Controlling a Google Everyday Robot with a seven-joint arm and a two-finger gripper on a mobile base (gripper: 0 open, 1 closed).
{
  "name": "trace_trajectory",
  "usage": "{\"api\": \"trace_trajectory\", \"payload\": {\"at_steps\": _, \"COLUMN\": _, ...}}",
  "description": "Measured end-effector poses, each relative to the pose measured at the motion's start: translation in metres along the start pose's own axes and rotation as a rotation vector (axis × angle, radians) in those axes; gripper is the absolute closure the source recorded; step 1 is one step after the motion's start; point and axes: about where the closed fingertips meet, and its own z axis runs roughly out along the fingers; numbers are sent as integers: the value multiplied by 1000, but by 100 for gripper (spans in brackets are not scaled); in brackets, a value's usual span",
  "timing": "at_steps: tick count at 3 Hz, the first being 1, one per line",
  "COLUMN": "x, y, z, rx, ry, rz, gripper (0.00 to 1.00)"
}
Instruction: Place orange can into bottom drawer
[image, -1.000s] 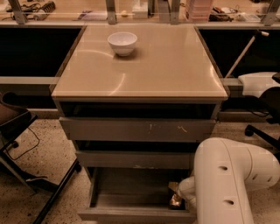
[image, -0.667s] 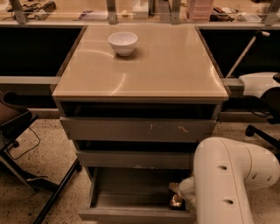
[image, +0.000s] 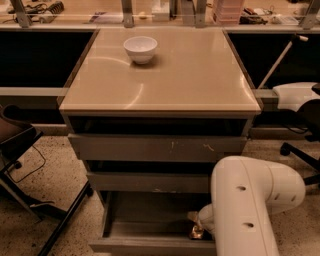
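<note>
The bottom drawer (image: 145, 220) is pulled open at the foot of the beige-topped cabinet (image: 165, 80), its grey floor showing. The orange can (image: 195, 232) shows as a small shiny orange-gold patch low at the right inside the drawer. My white arm (image: 250, 205) reaches down at the lower right into the drawer. The gripper (image: 196, 224) is at the can, mostly hidden behind the arm.
A white bowl (image: 140, 49) stands at the back left of the cabinet top. The two upper grey drawers (image: 155, 147) are slightly open. A black chair frame (image: 30, 165) stands on the left floor. A chair base (image: 300, 150) is at the right.
</note>
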Motion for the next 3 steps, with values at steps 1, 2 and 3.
{"api": "trace_trajectory", "payload": {"at_steps": 1, "x": 21, "y": 28, "z": 3, "rx": -25, "ry": -35, "rz": -125, "gripper": 100}}
{"api": "trace_trajectory", "payload": {"at_steps": 2, "x": 39, "y": 66, "z": -4, "rx": -77, "ry": -64, "rz": -233, "gripper": 100}}
{"api": "trace_trajectory", "payload": {"at_steps": 3, "x": 40, "y": 68, "z": -4, "rx": -79, "ry": -69, "rz": -238, "gripper": 81}}
